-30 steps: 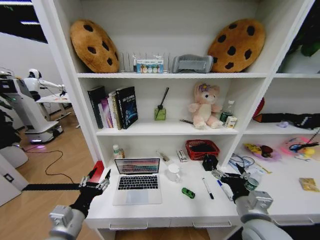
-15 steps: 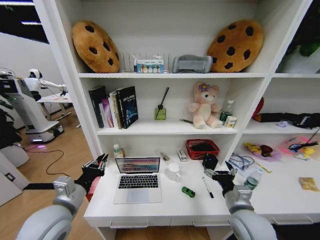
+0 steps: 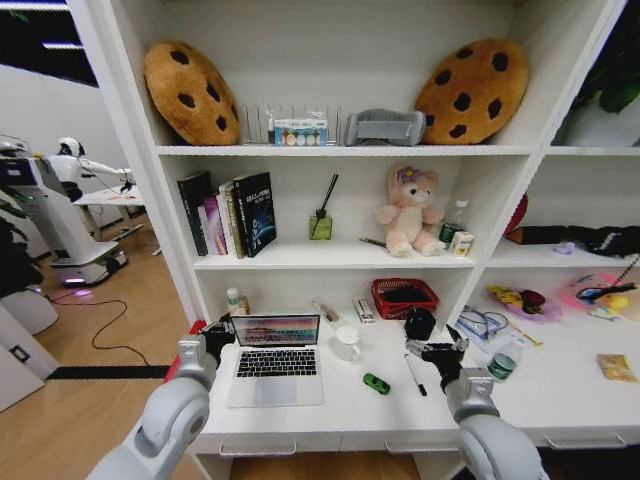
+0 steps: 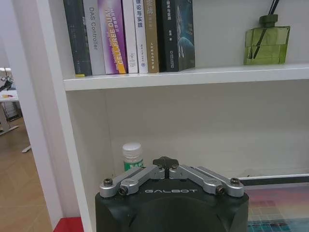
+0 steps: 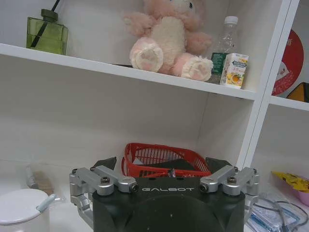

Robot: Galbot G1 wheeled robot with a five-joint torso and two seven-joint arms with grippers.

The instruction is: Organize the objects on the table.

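Observation:
On the white table (image 3: 330, 415) a silver laptop (image 3: 275, 362) stands open. To its right lie a tiny green toy car (image 3: 376, 384) and a thin pen (image 3: 415, 375). A clear plastic bottle with a green label lies farther right. My left gripper (image 3: 218, 335) hovers at the laptop's left rear corner; in the left wrist view my left gripper (image 4: 165, 161) is shut and holds nothing. My right gripper (image 3: 437, 352) hangs over the table just right of the pen. Seen from the right wrist, my right gripper (image 5: 161, 166) is open and faces a red basket (image 5: 164, 159).
A white mug (image 3: 347, 344), a black object (image 3: 419, 322) and the red basket (image 3: 404, 297) stand behind the pens. A small bottle (image 4: 132, 155) sits behind the laptop's left corner. Shelves above hold books (image 3: 225, 214), a diffuser (image 3: 321, 222) and a pink plush bear (image 3: 408, 212). Cables (image 3: 483, 322) lie at the right.
My left gripper has swung from beyond the table's left edge to the laptop's left rear corner and has shut. My right gripper has drifted left and back, covering the second pen.

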